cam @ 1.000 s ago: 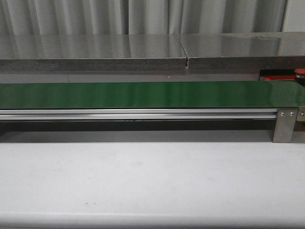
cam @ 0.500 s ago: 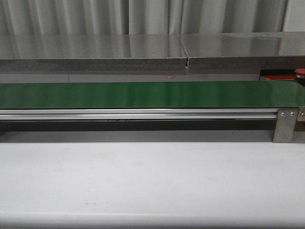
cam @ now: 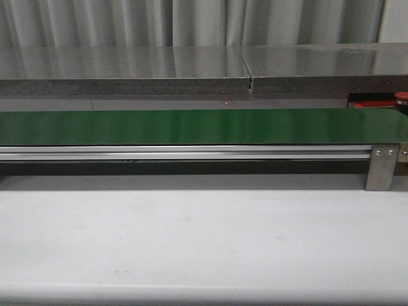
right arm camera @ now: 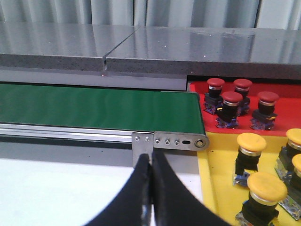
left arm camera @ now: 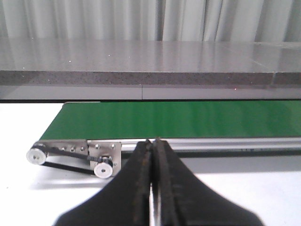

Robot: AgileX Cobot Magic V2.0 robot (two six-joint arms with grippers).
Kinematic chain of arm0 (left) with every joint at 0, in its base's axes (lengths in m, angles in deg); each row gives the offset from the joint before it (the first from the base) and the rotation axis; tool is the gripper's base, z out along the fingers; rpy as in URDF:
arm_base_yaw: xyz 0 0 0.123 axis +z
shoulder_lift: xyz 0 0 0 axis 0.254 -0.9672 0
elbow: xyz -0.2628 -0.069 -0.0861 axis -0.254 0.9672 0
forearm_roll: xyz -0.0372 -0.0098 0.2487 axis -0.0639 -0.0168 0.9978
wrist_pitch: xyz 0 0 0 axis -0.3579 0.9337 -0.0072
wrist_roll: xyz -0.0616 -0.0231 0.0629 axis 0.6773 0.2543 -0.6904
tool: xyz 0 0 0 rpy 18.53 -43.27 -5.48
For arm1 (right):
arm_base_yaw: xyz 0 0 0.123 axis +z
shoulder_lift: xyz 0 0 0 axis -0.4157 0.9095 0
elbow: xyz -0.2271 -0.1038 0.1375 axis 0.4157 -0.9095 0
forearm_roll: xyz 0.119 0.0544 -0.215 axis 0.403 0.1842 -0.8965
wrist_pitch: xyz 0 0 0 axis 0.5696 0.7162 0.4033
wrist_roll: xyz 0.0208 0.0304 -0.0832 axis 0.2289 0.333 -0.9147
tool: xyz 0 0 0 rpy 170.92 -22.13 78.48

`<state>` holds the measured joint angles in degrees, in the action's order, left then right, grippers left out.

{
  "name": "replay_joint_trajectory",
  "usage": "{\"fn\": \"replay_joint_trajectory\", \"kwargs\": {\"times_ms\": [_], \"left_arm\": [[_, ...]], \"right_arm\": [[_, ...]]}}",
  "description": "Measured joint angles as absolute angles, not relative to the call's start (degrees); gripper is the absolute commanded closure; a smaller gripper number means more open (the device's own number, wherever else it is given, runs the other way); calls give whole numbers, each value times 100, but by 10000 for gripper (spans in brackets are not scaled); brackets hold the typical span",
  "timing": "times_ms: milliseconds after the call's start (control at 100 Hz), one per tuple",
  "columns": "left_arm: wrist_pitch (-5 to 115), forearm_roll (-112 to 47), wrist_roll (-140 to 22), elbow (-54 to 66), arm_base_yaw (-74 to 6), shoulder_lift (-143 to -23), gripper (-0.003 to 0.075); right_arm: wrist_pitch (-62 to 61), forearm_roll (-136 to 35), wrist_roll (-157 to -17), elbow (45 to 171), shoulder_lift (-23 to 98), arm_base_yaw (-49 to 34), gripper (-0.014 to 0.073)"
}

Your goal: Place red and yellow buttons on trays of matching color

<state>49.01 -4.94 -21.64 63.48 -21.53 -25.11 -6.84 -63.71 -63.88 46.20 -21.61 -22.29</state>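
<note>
Green belt bare in every view; both grippers pressed closed on nothing.

The front view shows the long green belt (cam: 191, 126), with only a sliver of the red tray (cam: 373, 102) at far right. The right wrist view reveals more: that tray holds four red buttons (right arm camera: 231, 99), the yellow tray (right arm camera: 217, 169) beside it yellow buttons (right arm camera: 251, 142). The right gripper (right arm camera: 151, 162) and left gripper (left arm camera: 154, 148) hang with fingers together, empty.
</note>
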Motion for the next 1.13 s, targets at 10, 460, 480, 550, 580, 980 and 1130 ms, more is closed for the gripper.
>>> {"fn": "replay_joint_trajectory", "kwargs": {"times_ms": [10,460,480,550,580,980,1130], "left_arm": [[4901,-494,-2164,6348,-2153,-2511,739],[4617,-432,-2115,6348,-2153,-2511,739],[4617,-432,-2115,6348,-2153,-2511,739],[4614,-432,-2112,6348,-2153,-2511,739],[4614,-432,-2102,6348,-2153,-2511,739],[4614,-432,-2102,6348,-2153,-2511,739],[4614,-432,-2091,6348,-2153,-2511,739]], "right_arm": [[-684,-6371,-6388,4620,-2161,-2229,711],[-684,-6371,-6388,4620,-2161,-2229,711],[-684,-6371,-6388,4620,-2161,-2229,711],[-684,-6371,-6384,4620,-2161,-2229,711],[-684,-6371,-6384,4620,-2161,-2229,711],[-684,-6371,-6384,4620,-2161,-2229,711],[-684,-6371,-6384,4620,-2161,-2229,711]]}}
